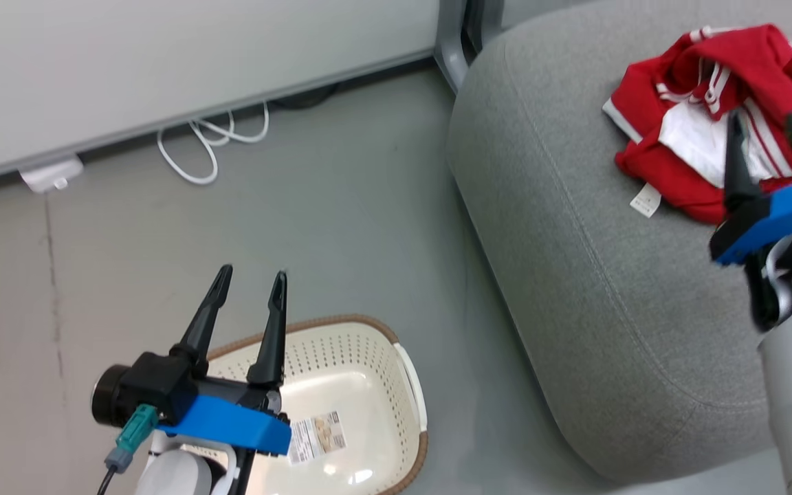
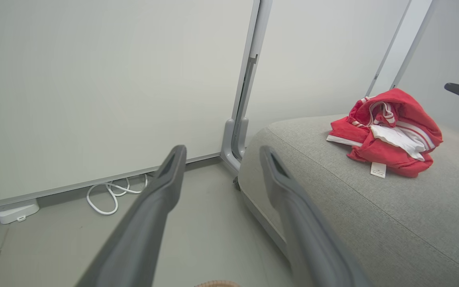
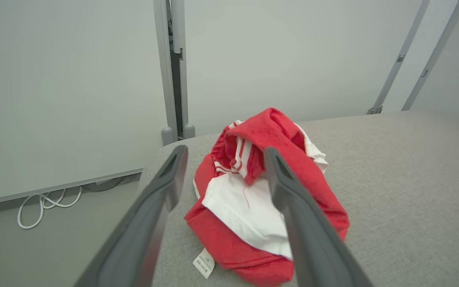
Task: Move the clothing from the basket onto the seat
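The red clothing (image 1: 705, 117) with white stripes and a small white tag lies crumpled in a heap on the grey seat (image 1: 575, 275), also seen as the clothing (image 2: 389, 133) and the clothing (image 3: 261, 199). My right gripper (image 1: 767, 134) hangs open just in front of the heap, holding nothing; the fingers (image 3: 161, 187) frame the fabric without touching it. The cream basket (image 1: 361, 385) with its brown rim stands on the floor at lower left, with just a paper label inside. My left gripper (image 1: 250, 278) is open above the basket's far left corner, holding nothing.
A white cable (image 1: 210, 141) and a small white box (image 1: 49, 175) lie on the grey floor along the pale wall. A grey metal post (image 1: 451, 41) rises behind the seat's corner. Open floor separates the basket and the seat.
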Tool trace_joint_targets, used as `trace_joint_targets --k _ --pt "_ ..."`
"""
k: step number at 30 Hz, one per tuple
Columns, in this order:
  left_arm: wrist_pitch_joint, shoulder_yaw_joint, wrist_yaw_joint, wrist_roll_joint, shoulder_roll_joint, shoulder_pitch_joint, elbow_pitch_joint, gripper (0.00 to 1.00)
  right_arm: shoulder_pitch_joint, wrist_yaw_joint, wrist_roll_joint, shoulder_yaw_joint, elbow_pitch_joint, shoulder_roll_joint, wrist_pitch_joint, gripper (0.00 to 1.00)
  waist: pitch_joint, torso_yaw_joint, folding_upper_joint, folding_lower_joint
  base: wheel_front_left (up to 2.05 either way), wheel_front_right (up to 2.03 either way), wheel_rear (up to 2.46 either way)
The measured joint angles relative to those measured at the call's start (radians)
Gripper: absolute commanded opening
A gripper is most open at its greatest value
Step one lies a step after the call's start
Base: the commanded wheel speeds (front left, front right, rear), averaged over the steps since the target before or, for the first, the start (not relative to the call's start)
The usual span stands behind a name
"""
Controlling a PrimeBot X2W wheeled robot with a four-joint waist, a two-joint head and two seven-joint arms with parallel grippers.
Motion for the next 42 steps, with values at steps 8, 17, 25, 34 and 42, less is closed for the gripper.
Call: trace_joint_targets --k 8,17,25,34,42 --pt "0.0 0.05 -0.007 0.001 -0.042 0.075 0.037 1.0 0.204 0.0 0.023 0.028 -0.164 0.055 -0.012 1.0 -0.107 0.025 0.0 0.0 0.0 0.0 0.0" --pt "0.0 0.106 -0.011 0.021 -0.064 0.128 0.056 1.0 0.446 0.0 -0.024 0.041 -0.412 0.119 0.021 1.0 -0.181 0.083 0.0 0.0001 0.0 0.0 0.0" --pt "0.0 0.145 -0.014 0.046 -0.079 0.147 0.056 1.0 0.579 0.0 -0.078 0.059 -0.578 0.143 0.018 1.0 -0.215 0.147 0.0 0.0002 0.0 0.0 0.0" --pt "0.0 0.168 -0.014 0.07 -0.087 0.155 0.062 1.0 0.698 0.0 -0.044 0.114 -0.635 0.147 0.06 1.0 -0.247 0.222 0.0 0.0002 0.0 0.0 0.0" --pt "0.0 0.176 -0.016 0.079 -0.076 0.155 0.1 1.0 0.729 0.0 -0.009 0.141 -0.641 0.147 0.068 1.0 -0.265 0.263 0.0 0.0003 0.0 0.0 0.0"
